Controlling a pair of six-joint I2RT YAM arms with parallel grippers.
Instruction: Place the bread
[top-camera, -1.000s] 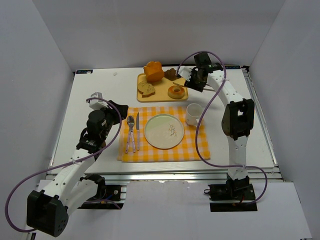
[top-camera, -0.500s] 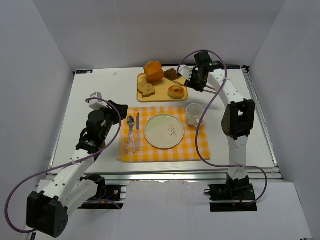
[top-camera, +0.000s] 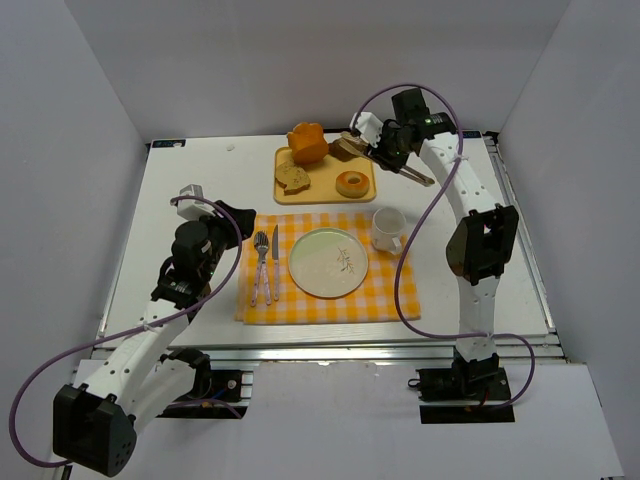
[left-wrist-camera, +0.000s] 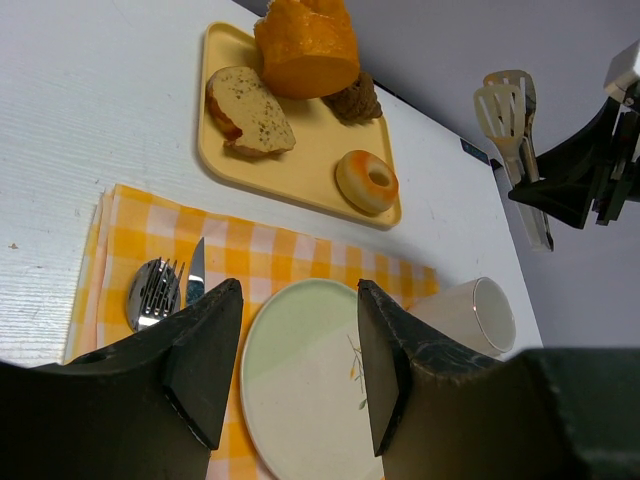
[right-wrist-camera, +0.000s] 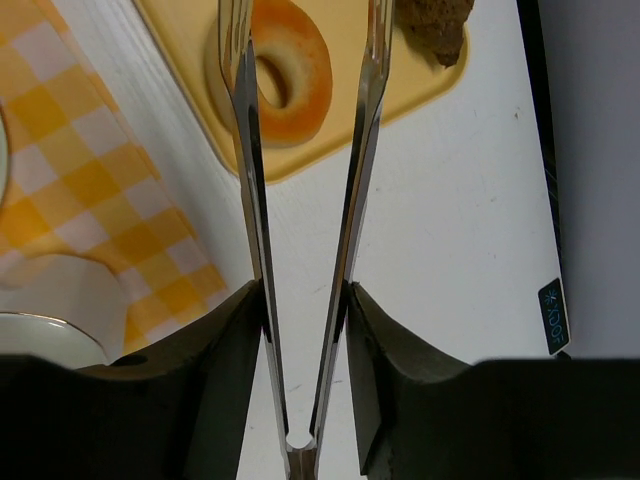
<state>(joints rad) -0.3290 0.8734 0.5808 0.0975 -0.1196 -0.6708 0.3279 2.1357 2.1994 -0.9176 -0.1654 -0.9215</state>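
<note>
The orange loaf (left-wrist-camera: 305, 45) stands behind the bread (left-wrist-camera: 250, 110), left of my tongs. Bare tray (left-wrist-camera: 300, 150) opens between bread and donut (left-wrist-camera: 367, 181).

left claw (left-wrist-camera: 296, 330): jaws apart, arm folded | right claw (right-wrist-camera: 305, 295): arm outstretched, clamping tongs (right-wrist-camera: 250, 150)

Top external camera high over the near edge, looking down on the whole table (top-camera: 200, 180), left wrist camera low and close, facing far across plate (left-wrist-camera: 300, 350) to yellow tray (left-wrist-camera: 305, 160) with bread (left-wrist-camera: 250, 110) — both shared with top — right wrist camera nearest, sighting along tongs (right-wrist-camera: 357, 180) onto the tray's donut (right-wrist-camera: 305, 100) end.
</note>
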